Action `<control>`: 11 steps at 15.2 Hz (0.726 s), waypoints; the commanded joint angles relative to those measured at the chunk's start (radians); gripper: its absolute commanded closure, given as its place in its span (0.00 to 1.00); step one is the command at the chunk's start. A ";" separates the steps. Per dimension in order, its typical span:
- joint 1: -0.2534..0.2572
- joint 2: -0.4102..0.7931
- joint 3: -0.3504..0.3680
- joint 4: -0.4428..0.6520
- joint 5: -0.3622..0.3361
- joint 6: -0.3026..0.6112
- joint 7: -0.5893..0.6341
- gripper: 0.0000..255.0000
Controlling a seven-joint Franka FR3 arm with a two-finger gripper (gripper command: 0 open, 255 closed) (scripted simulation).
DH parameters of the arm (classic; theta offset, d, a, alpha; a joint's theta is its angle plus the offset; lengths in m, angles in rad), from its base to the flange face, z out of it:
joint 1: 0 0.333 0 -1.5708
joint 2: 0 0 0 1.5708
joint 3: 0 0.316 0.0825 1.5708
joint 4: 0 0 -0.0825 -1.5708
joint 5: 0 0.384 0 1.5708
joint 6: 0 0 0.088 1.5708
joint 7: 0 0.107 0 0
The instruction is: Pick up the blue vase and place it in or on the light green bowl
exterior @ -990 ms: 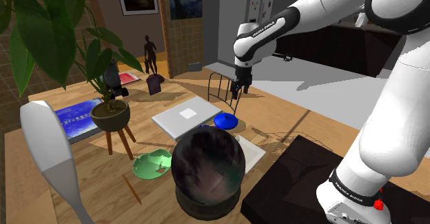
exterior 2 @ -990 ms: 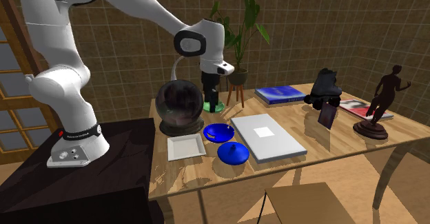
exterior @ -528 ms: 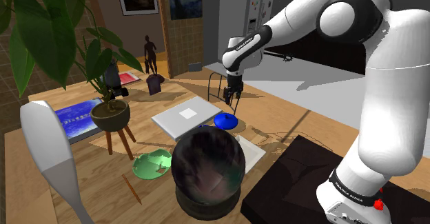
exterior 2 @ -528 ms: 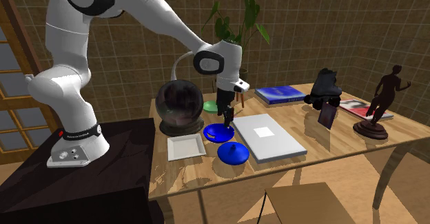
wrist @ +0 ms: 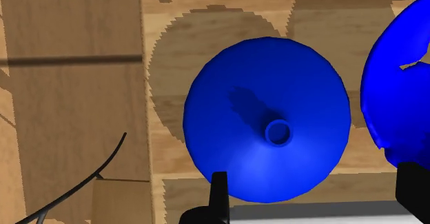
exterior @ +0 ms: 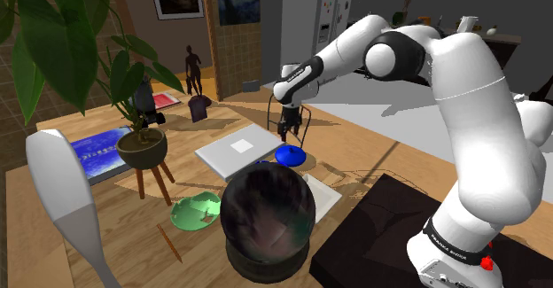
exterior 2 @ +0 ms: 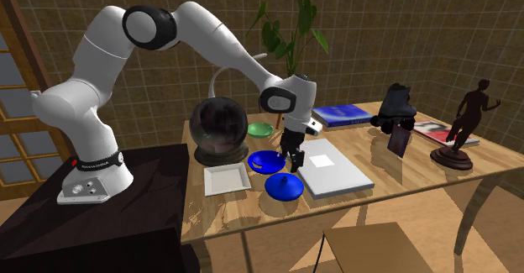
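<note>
The blue vase (exterior 2: 285,186) is a low, wide cone with a narrow neck. It stands on the wooden table (exterior 2: 403,179) near its front edge, and in the shoulder view the vase (exterior: 290,155) sits beside a grey slab. My gripper (exterior 2: 294,160) hangs a little above it, open and holding nothing. Along the wrist view, the vase (wrist: 269,129) lies just ahead of the open gripper (wrist: 315,198), its neck nearly between the two fingers. The light green bowl (exterior: 196,211) rests beside a dark sphere; in the second exterior view the bowl (exterior 2: 259,129) is behind that sphere.
A blue dish (exterior 2: 266,160) lies right next to the vase. Close by are a dark glassy sphere (exterior 2: 219,128), a white square tray (exterior 2: 227,179) and a grey slab (exterior 2: 326,166). A potted plant (exterior: 142,149), a blue book (exterior 2: 340,114) and a dark statue (exterior 2: 466,128) stand farther off.
The arm has reached outward from above the table's front edge near the tray and lowered. The gripper now hovers over the blue vase.
</note>
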 commanded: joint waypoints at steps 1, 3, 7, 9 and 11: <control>-0.006 0.046 0.003 0.034 0.003 0.010 -0.005 0.00; -0.006 0.062 0.005 0.032 0.005 0.028 -0.006 0.00; -0.008 0.095 0.009 0.030 0.010 0.064 -0.009 0.00; -0.008 0.101 0.009 0.030 0.011 0.069 -0.009 0.00; -0.008 0.101 0.009 0.030 0.011 0.068 -0.009 0.00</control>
